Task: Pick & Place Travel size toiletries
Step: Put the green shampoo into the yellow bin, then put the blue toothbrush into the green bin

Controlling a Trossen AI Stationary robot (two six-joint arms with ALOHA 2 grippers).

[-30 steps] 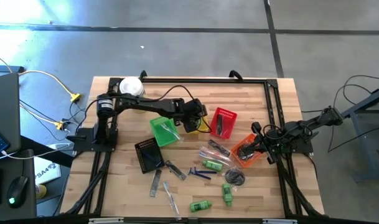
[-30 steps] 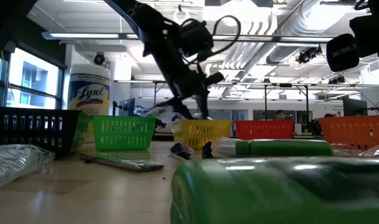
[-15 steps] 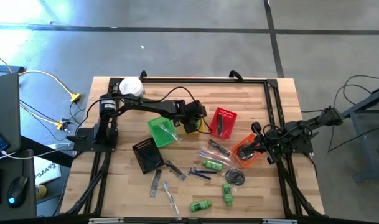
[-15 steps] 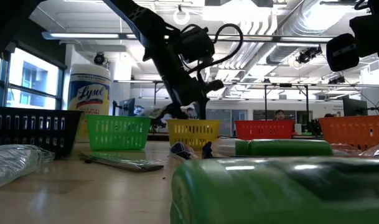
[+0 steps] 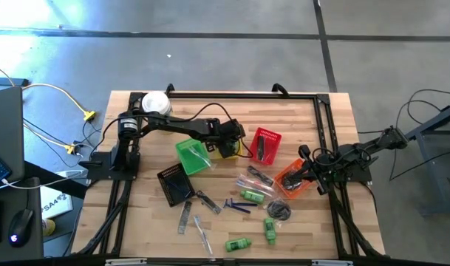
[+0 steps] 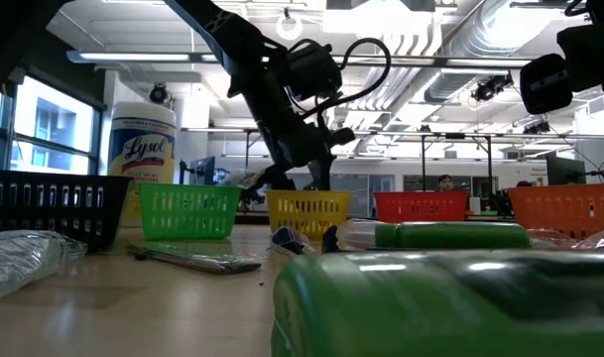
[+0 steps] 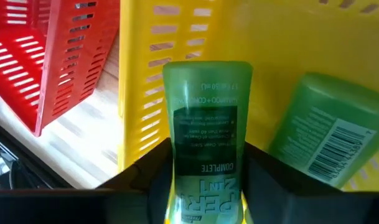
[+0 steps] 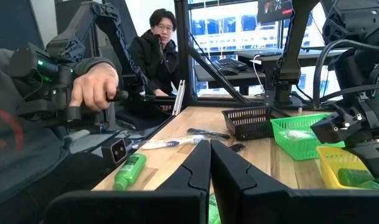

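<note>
A translucent green mini bottle [image 7: 205, 143] with dark label print sits upright between the left gripper's [image 7: 205, 186] parted fingers, inside the yellow slotted plastic basket [image 7: 177, 37], beside a second green bottle [image 7: 326, 137]. A red slotted basket [image 7: 52, 56] stands adjacent. The left arm reaches across the table, wrist tipped down. The right gripper [image 8: 210, 163] rests closed near the orange basket [image 5: 291, 181].

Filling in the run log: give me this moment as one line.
left end effector: over yellow basket, green bottle between fingers | second bottle in basket | right end effector: shut, waiting at table's right
</note>
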